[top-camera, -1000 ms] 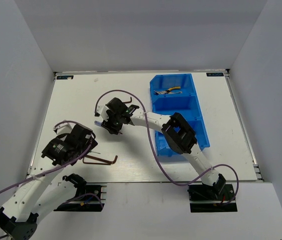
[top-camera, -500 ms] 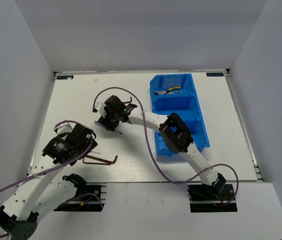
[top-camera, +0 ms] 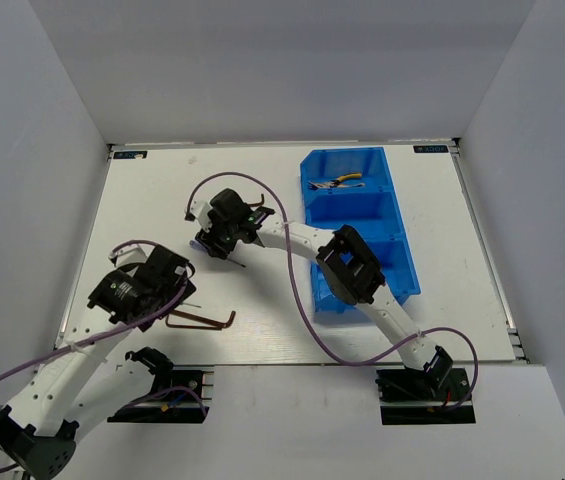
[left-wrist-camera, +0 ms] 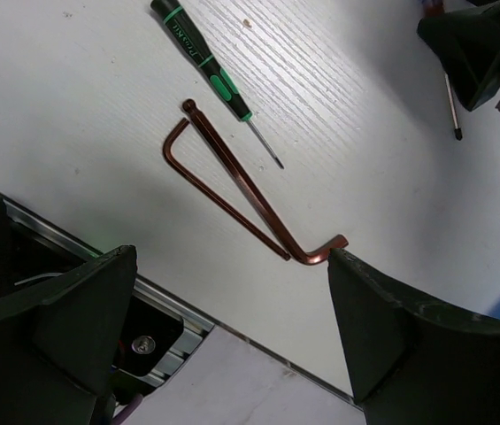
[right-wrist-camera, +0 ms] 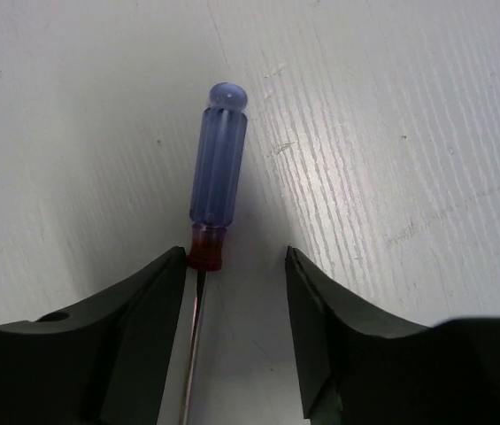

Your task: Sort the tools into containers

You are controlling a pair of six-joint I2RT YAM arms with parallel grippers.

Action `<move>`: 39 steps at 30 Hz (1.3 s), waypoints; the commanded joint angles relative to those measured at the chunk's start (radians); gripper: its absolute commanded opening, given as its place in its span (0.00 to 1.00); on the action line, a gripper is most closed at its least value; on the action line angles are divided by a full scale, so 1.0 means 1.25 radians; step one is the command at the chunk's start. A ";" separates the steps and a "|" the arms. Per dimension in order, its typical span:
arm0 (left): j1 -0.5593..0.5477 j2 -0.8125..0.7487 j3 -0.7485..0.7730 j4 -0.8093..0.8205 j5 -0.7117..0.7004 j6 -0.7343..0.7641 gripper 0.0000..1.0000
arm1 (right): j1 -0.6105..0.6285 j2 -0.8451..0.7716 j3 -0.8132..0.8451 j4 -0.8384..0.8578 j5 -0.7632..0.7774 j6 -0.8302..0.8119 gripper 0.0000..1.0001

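Observation:
The red-blue screwdriver (right-wrist-camera: 218, 168) lies flat on the white table, its shaft running between the fingers of my right gripper (right-wrist-camera: 234, 266), close to the left finger (right-wrist-camera: 143, 319). That gripper is open and low over the table. My left gripper (left-wrist-camera: 232, 257) hangs wide open above two brown hex keys (left-wrist-camera: 232, 173) that lie side by side, one bent end beside its right finger (left-wrist-camera: 391, 328). A green-black screwdriver (left-wrist-camera: 201, 57) lies just beyond them. The blue bin (top-camera: 357, 210) stands to the right, with yellow-handled pliers (top-camera: 343, 181) in its far compartment.
The table's metal front rail (left-wrist-camera: 170, 310) and an arm base (left-wrist-camera: 2, 266) lie right under my left gripper. White walls enclose the table on the left, back and right. My right arm's links (top-camera: 357, 265) reach across the bin's near compartments.
My right gripper has shifted a little left and away from me over the red-blue screwdriver. The left arm has barely moved and stays wide open.

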 commanded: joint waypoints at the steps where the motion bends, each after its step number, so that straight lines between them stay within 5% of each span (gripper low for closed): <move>1: 0.001 0.018 0.020 0.004 -0.017 0.003 0.99 | 0.005 0.026 0.002 -0.019 -0.035 0.011 0.50; 6: 0.001 0.044 0.004 0.033 -0.025 0.003 0.99 | 0.001 0.021 -0.003 -0.028 -0.050 0.013 0.12; 9: 0.001 0.063 -0.014 0.042 -0.032 -0.030 0.99 | -0.002 0.006 -0.026 -0.033 -0.061 0.007 0.00; 20: 0.024 0.132 -0.075 0.124 -0.097 -0.127 0.99 | -0.111 -0.268 -0.171 -0.052 -0.117 0.086 0.00; 28: 0.086 0.206 -0.146 0.242 -0.038 -0.165 0.99 | -0.241 -0.543 -0.296 -0.092 -0.448 0.090 0.00; 39: 0.196 0.289 -0.172 0.323 -0.047 -0.135 0.99 | -0.411 -0.664 -0.361 -0.502 -0.283 -0.521 0.00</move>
